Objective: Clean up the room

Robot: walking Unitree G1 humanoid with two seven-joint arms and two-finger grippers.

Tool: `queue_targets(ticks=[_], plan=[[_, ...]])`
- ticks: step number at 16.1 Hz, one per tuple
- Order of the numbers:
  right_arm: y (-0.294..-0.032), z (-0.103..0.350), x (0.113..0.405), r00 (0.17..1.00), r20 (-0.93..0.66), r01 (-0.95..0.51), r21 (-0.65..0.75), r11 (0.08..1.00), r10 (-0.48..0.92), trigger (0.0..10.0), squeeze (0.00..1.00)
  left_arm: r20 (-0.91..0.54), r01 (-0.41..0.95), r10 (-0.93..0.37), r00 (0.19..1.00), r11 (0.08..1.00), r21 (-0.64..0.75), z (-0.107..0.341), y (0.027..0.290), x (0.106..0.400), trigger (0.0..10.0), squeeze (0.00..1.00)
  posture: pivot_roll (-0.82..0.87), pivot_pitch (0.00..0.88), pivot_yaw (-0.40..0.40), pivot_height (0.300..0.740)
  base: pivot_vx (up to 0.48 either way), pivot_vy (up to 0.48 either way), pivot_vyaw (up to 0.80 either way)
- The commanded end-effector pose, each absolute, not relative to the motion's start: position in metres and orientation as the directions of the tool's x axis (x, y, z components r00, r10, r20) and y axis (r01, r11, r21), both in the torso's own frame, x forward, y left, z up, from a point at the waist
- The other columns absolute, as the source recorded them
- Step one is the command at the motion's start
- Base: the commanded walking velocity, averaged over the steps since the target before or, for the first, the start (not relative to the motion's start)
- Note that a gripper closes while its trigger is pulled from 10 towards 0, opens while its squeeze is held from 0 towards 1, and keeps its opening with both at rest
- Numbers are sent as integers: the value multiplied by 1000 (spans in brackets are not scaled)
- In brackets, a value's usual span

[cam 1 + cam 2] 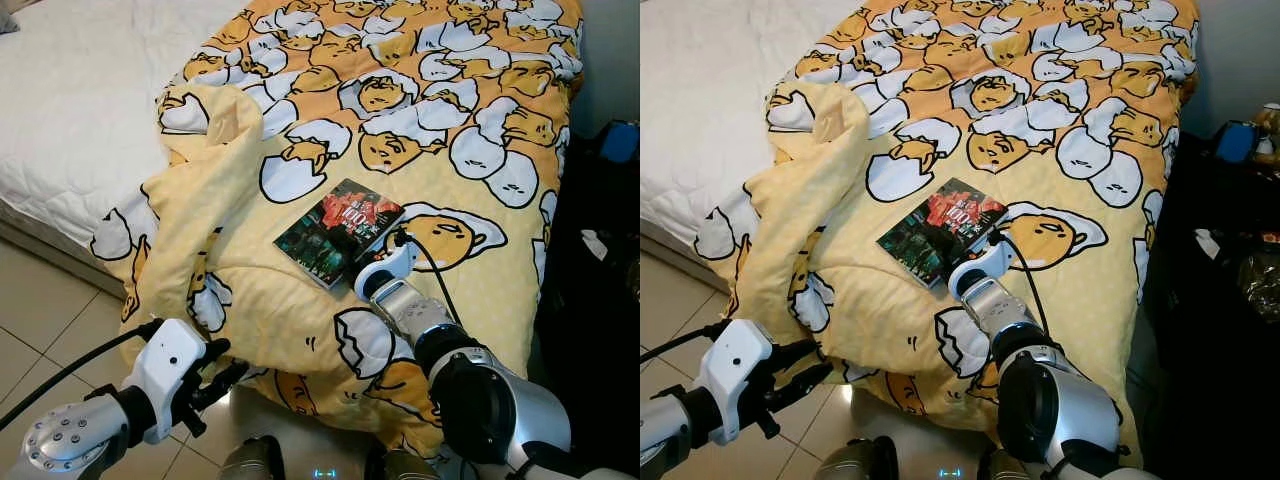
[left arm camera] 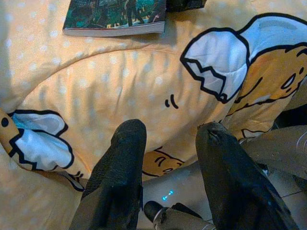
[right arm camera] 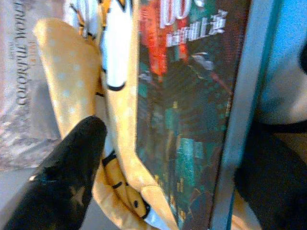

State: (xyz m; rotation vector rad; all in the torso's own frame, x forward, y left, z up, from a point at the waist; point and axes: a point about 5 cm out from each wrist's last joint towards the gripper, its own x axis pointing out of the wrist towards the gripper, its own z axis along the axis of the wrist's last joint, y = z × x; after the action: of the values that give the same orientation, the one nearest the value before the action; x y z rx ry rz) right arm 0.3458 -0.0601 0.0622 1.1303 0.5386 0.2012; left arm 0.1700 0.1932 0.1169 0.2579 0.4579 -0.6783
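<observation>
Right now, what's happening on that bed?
The robot's right tool reaches out to a book lying flat on the yellow egg-print duvet, its fingers spread on either side of the book's near edge. The book is not lifted. The left tool hangs open off the bed's near corner, holding nothing.

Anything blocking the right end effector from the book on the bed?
Nothing visible. The right end effector is already at the book, which lies flat on the yellow egg-print duvet, one finger beside a duvet fold near the cover.
</observation>
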Motion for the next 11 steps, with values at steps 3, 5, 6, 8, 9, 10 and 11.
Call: queue_targets(ticks=[3, 5, 6, 8, 9, 10, 11], plan=[[-49, 63, 344, 838, -339, 130, 886, 446, 429, 0, 0, -480, 649, -532, 697, 753, 108, 122, 196, 169, 10000, 0, 137, 190, 35, 740, 0, 0, 0], [-49, 63, 345, 837, -341, 130, 883, 450, 428, 0, 0, -478, 651, -535, 697, 752, 107, 122, 195, 170, 10000, 0, 136, 190, 34, 740, 0, 0, 0], [-49, 64, 345, 836, -343, 125, 879, 461, 428, 0, 0, -475, 652, -537, 697, 751, 107, 122, 194, 171, 10000, 0, 137, 188, 32, 740, 0, 0, 0], [-48, 64, 345, 833, -349, 122, 872, 474, 429, 0, 0, -471, 659, -548, 692, 745, 103, 123, 191, 171, 10000, 0, 138, 186, 30, 740, 0, 0, 0], [-48, 64, 345, 834, -348, 122, 873, 471, 429, 0, 0, -469, 660, -548, 692, 745, 103, 123, 191, 172, 10000, 0, 139, 185, 29, 740, 0, 0, 0], [-48, 64, 346, 835, -346, 122, 874, 469, 428, 0, 0, -467, 659, -549, 693, 745, 101, 123, 191, 172, 10000, 0, 138, 183, 28, 740, 0, 0, 0], [-49, 64, 346, 835, -346, 122, 875, 469, 427, 0, 0, -465, 658, -549, 694, 746, 101, 123, 191, 173, 10000, 0, 137, 183, 28, 740, 0, 0, 0]])
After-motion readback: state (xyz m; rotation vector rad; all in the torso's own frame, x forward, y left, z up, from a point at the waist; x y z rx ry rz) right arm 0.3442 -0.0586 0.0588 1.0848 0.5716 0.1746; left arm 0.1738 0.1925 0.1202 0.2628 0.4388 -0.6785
